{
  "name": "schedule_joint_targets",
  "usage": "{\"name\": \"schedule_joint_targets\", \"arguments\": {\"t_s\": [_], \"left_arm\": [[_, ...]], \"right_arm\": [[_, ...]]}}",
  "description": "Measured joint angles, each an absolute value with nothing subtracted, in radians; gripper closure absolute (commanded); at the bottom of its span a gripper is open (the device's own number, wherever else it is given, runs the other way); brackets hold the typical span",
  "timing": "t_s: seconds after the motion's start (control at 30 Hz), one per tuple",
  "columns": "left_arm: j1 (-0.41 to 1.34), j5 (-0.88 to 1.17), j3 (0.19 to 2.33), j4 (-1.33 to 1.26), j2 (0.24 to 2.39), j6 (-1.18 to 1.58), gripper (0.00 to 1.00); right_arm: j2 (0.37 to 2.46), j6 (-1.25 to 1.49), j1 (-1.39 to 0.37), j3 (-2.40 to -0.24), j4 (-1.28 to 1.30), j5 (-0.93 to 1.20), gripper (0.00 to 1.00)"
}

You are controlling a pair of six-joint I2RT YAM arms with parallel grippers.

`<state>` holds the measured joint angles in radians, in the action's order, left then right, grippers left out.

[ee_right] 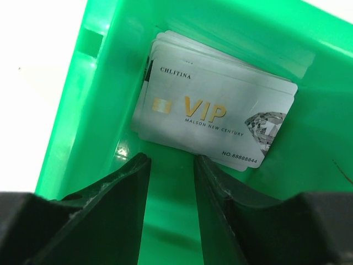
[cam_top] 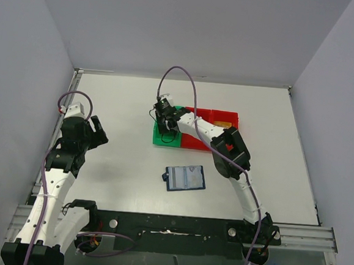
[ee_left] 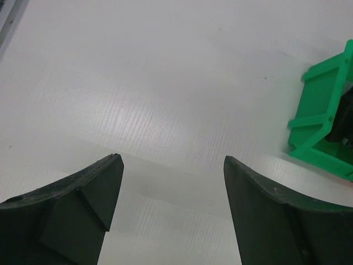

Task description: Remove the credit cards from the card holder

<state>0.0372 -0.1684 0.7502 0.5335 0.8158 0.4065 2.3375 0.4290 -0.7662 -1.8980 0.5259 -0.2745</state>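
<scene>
With the right gripper (ee_right: 171,160) parted and empty just above the silver-grey cards (ee_right: 215,113) in the green bin (ee_right: 66,121) (left gripper (ee_left: 172,160) wide, idle; card holder (cam_top: 185,178) open mid-table), could drag a card out if lifted crookedly.

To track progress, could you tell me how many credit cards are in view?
Several: stacked silver cards in the green bin, gold card in the rightmost red bin; the right arm may hide others.
</scene>
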Motion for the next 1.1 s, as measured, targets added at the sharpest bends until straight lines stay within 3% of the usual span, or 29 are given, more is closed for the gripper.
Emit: {"name": "schedule_joint_targets", "arguments": {"t_s": [0.5, 1.1], "left_arm": [[0.037, -0.168, 0.750, 0.533, 0.816, 0.406, 0.26], [0.037, -0.168, 0.750, 0.533, 0.816, 0.406, 0.26]], "right_arm": [[2.332, 0.485, -0.781, -1.898, 0.540, -0.244, 0.65], [2.338, 0.444, -0.780, -1.914, 0.497, -0.398, 0.65]]}}
